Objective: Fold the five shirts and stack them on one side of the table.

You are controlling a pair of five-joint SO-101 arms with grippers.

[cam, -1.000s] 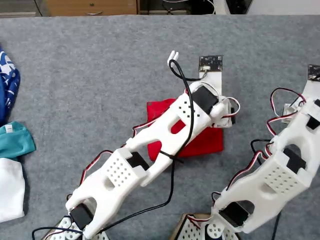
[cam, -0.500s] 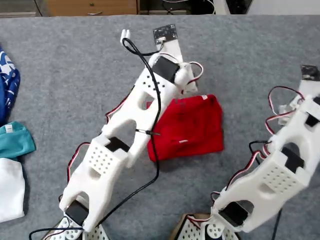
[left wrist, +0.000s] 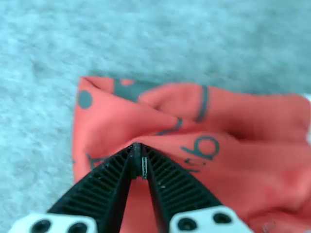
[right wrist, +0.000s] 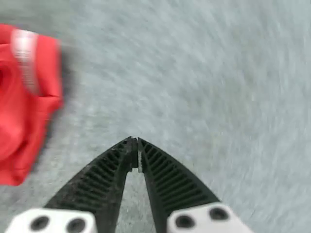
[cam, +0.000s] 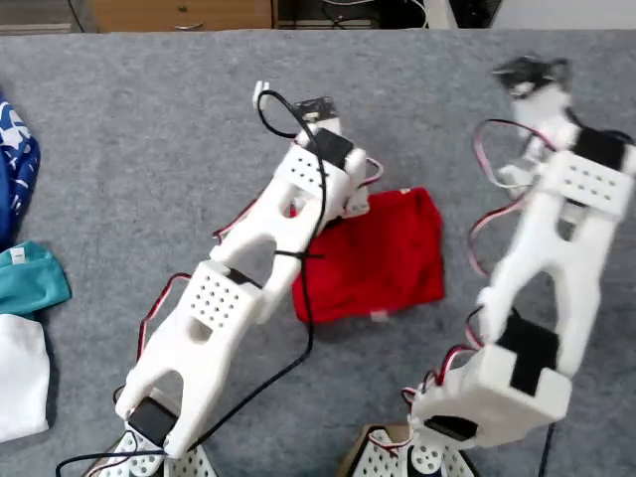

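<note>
We've got the red printed fabric shirt (cam: 383,258) lying folded at the centre of the grey felt surface (cam: 149,149), well apart from any stack. The left tool (left wrist: 137,165) sits at the shirt's 10 o'clock corner, tips together on a pucker of cloth. We read that as pinched, but we can't tell how many layers it has. The right tool (right wrist: 134,154) is closed on nothing, over bare surface off the shirt's 2 o'clock side.

Risks as we see them:
- Top-layer-only pinch: a drag toward 9 o'clock would peel the fold open instead of moving the bundle.
- The felt looks grabby, so the bottom layer would likely lag and skew the fold.
- A single-corner lift lets the rest hang and unroll.
- The blue patterned shirt (cam: 15,169), teal shirt (cam: 30,280) and white shirt (cam: 20,373) sit at the 9 o'clock edge. The blue and teal look bunched, so red dropped on them would sit tilted.
</note>
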